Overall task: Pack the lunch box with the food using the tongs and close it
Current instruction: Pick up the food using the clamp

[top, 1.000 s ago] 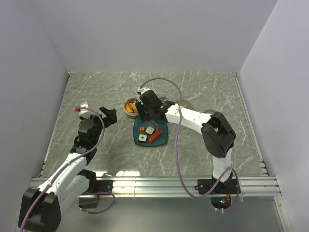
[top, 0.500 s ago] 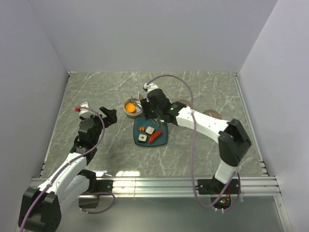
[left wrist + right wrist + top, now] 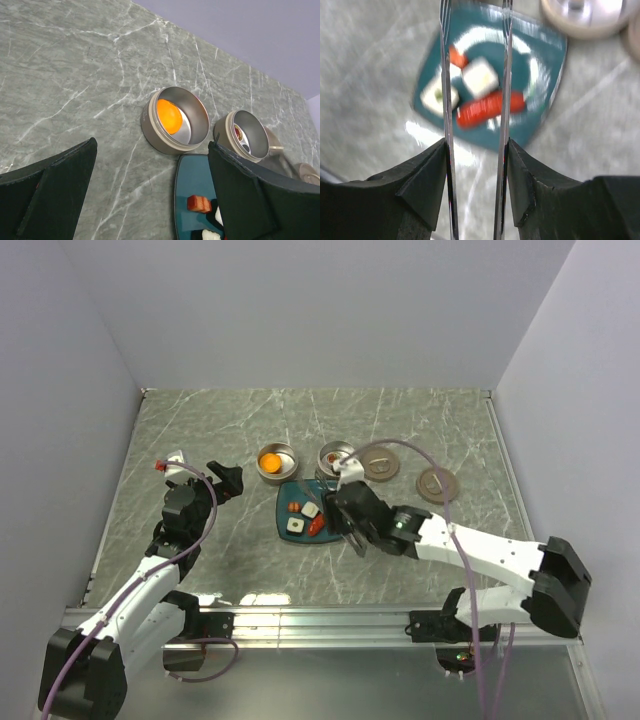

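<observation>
My right gripper is part open on the tongs, one finger pressing on each silvery arm, and the arms stand apart. It hovers at the near right corner of the teal plate. On the plate lie two white blocks, a red elongated piece and a small orange-red bit. The lunch box is two round metal tins. The left tin holds the orange round piece. The right tin holds something red. My left gripper is open and empty, left of the plate.
Two round metal lids lie right of the tins. Grey walls close off the back and both sides. A metal rail runs along the near edge.
My right arm has pulled back with the tongs from over the tins, across the plate, to its near right corner. The left arm has not moved.
</observation>
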